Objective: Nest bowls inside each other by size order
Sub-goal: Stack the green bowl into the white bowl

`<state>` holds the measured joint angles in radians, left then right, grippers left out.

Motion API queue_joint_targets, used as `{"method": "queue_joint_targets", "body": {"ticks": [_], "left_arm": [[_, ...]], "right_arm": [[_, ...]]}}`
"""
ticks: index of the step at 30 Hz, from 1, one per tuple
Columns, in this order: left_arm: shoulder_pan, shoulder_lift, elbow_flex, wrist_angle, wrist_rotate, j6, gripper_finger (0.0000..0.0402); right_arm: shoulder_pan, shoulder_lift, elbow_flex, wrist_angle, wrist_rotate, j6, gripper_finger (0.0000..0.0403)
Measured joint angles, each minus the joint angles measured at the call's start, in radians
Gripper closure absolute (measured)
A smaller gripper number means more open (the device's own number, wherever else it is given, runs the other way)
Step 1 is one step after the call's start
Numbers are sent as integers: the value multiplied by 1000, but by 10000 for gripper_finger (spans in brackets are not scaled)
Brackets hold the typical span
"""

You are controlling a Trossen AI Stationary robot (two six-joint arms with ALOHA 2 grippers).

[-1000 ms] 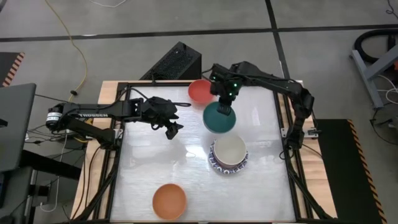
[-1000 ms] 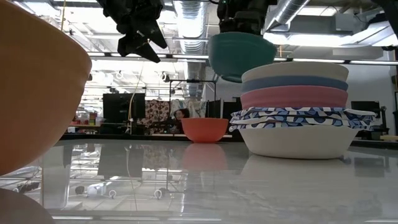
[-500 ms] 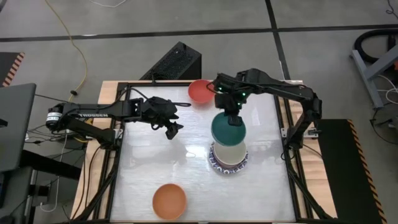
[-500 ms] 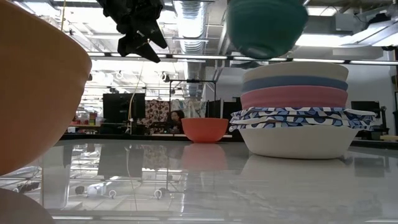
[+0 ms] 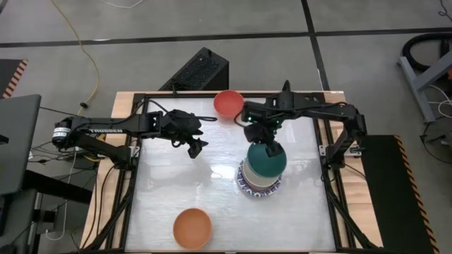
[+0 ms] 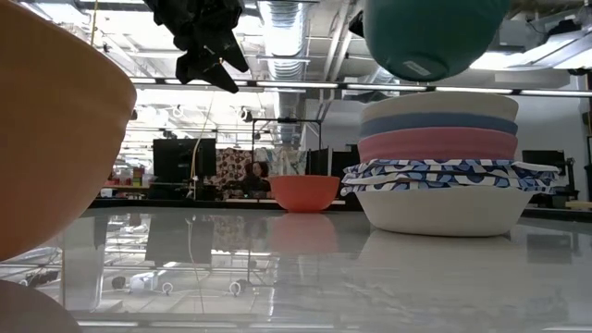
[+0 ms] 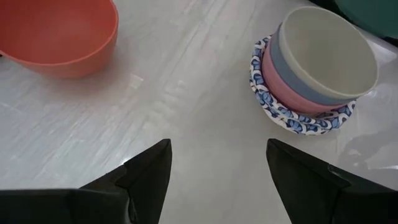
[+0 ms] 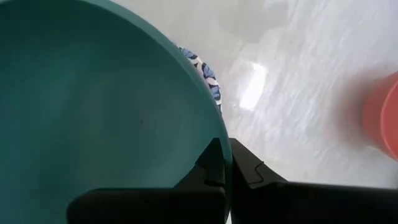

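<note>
My right gripper (image 5: 265, 143) is shut on a teal bowl (image 5: 266, 160), which hangs just above a stack of bowls (image 5: 259, 180). In the low view the stack shows a cream bowl (image 6: 439, 104) inside a blue one (image 6: 439, 123), inside a pink one (image 6: 437, 145), all in blue-and-white patterned bowls (image 6: 449, 173) standing on the table. A red bowl (image 5: 227, 103) stands at the far edge and an orange bowl (image 5: 192, 227) near the front edge. My left gripper (image 5: 195, 144) hovers open over the table's left part. My right gripper pinches the teal bowl's rim (image 8: 219, 163) on the bowl's far side, with one finger inside the bowl and one outside. The fingers come from above, pointing steeply down. The bowl hangs below them, clear of the cream bowl, mouth up and slightly tilted (image 6: 430, 37).
The table has a glossy white top inside a black frame (image 5: 134, 190). Open surface lies between the stack and the orange bowl. A black box (image 5: 198, 70) sits beyond the far edge. The orange bowl (image 6: 55, 139) looms large in the low view.
My right gripper has carried the teal bowl from beside the red bowl toward the table's near edge and a little right, rising slightly and rolling at the wrist. The bowl now hangs over the stack instead of far-left of it.
</note>
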<state>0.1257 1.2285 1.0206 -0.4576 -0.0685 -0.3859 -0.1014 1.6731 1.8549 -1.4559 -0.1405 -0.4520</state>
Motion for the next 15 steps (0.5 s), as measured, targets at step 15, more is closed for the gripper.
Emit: {"method": "queue_joint_targets", "body": {"ticks": [15], "left_arm": [[0, 0, 0, 0, -26, 12, 150]], "right_arm": [[56, 10, 0, -8, 95, -99, 394]]}}
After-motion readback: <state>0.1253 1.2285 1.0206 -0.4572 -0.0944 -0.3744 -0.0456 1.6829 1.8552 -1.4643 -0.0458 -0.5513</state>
